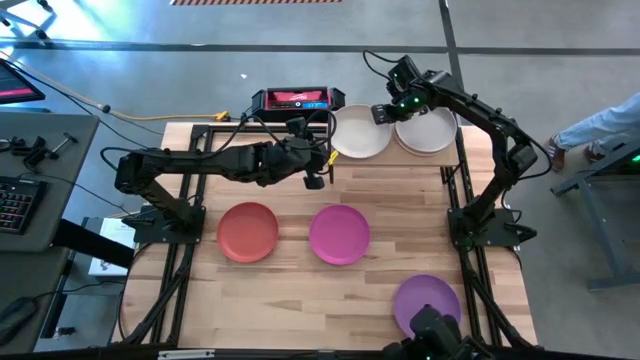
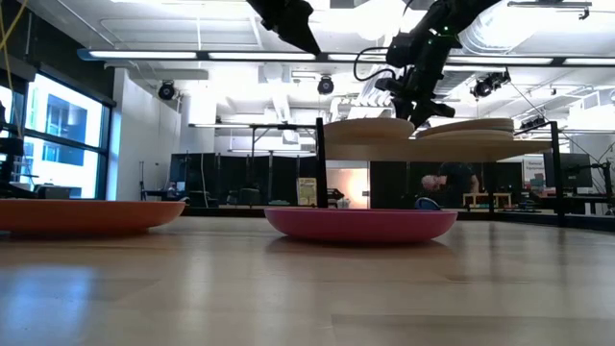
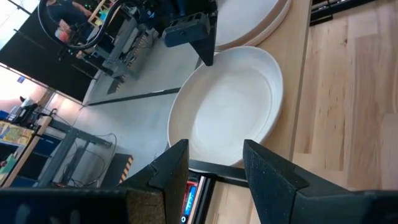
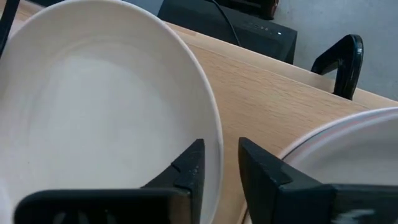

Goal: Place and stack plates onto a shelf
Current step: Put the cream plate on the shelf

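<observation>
The shelf (image 1: 393,152) stands at the table's far edge. On it lie an off-white plate (image 1: 358,134) and, to its right, a short stack with an off-white plate on top (image 1: 426,130). The orange-red (image 1: 248,231), magenta (image 1: 339,234) and purple (image 1: 427,303) plates lie flat on the table. My right gripper (image 1: 385,112) is slightly open over the shelf between the two piles, its fingers on either side of the single plate's right rim (image 4: 217,146). My left gripper (image 1: 318,168) is open and empty above the table, just left of the shelf's left end. My right gripper comes from above, one finger (image 4: 191,168) over the off-white plate's inside and the other (image 4: 258,171) outside its rim. The gap is wider than the rim, and I cannot tell whether either finger touches it. The plate lies flat on the shelf.
A red and black device (image 1: 292,99) sits behind the shelf's left end, and a black clamp (image 4: 343,62) is at the table's far edge. The shelf's black post (image 2: 320,163) stands behind the magenta plate (image 2: 360,223). A person (image 1: 600,125) is beyond the table's right side.
</observation>
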